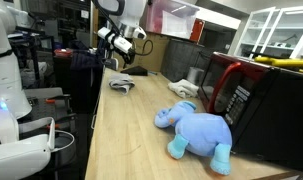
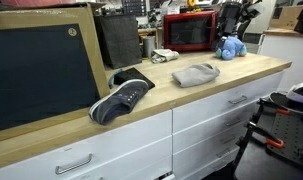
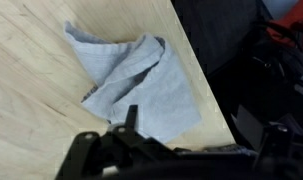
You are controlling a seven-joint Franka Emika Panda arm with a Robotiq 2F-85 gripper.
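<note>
My gripper [image 1: 117, 46] hangs in the air above the far end of a wooden counter [image 1: 121, 140], open and empty. In the wrist view its two dark fingers [image 3: 188, 120] stand apart over the lower corner of a crumpled grey cloth [image 3: 131, 85], close to the counter's edge. The cloth lies loosely heaped on the counter and shows in both exterior views [image 1: 123, 84] [image 2: 196, 74]. The gripper touches nothing.
A blue stuffed elephant [image 1: 196, 130] [image 2: 229, 47] lies on the counter beside a red microwave [image 1: 231, 85] [image 2: 189, 32]. A dark sneaker [image 2: 121, 100] sits further along, next to a large black panel [image 2: 41, 70]. Drawers [image 2: 221, 110] run below.
</note>
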